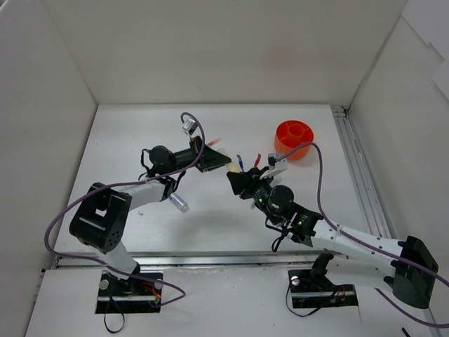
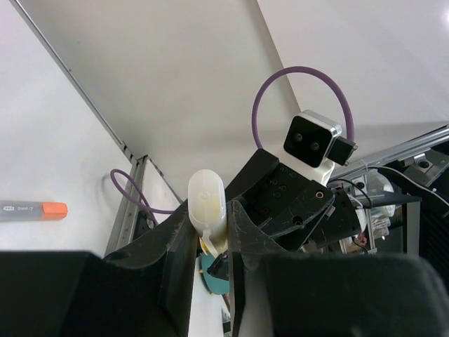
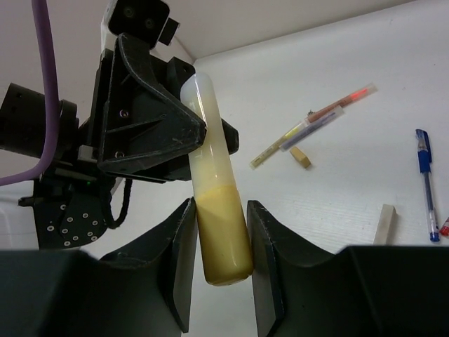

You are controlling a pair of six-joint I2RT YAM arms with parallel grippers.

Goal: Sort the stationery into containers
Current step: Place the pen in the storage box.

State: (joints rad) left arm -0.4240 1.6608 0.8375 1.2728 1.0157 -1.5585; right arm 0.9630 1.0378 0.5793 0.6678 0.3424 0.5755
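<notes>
Item in hand: cream tube (image 3: 209, 147), rounded ends, yellowish fill gathered at one end; carried clear of the table (image 1: 210, 225), above its middle.
Hold, left side: left gripper (image 2: 210, 228) clenched on the pale end of the tube. I read this as steadying it for a hand-over.
Hold, right side: right gripper (image 3: 222, 206) has its fingers close on both sides of the filled end. I cannot tell whether they press on it yet.
Reason for transfer: the container stands on the right arm's side, so I judge that passing the tube across suits the reach.
Container: orange pot (image 1: 282, 144), upright, inner dividers showing, at 2 o'clock from the hand-over and well apart from it.
Loose stock: blue pen (image 3: 424, 179), beige stub (image 3: 300, 156), second stub (image 3: 385, 223), slim pens (image 3: 312, 125) lying together, orange-capped marker (image 2: 31, 209). All lie flat on the table, unsorted.
Risk: if my left gripper lets go before the right has a firm hold, the tube drops.
</notes>
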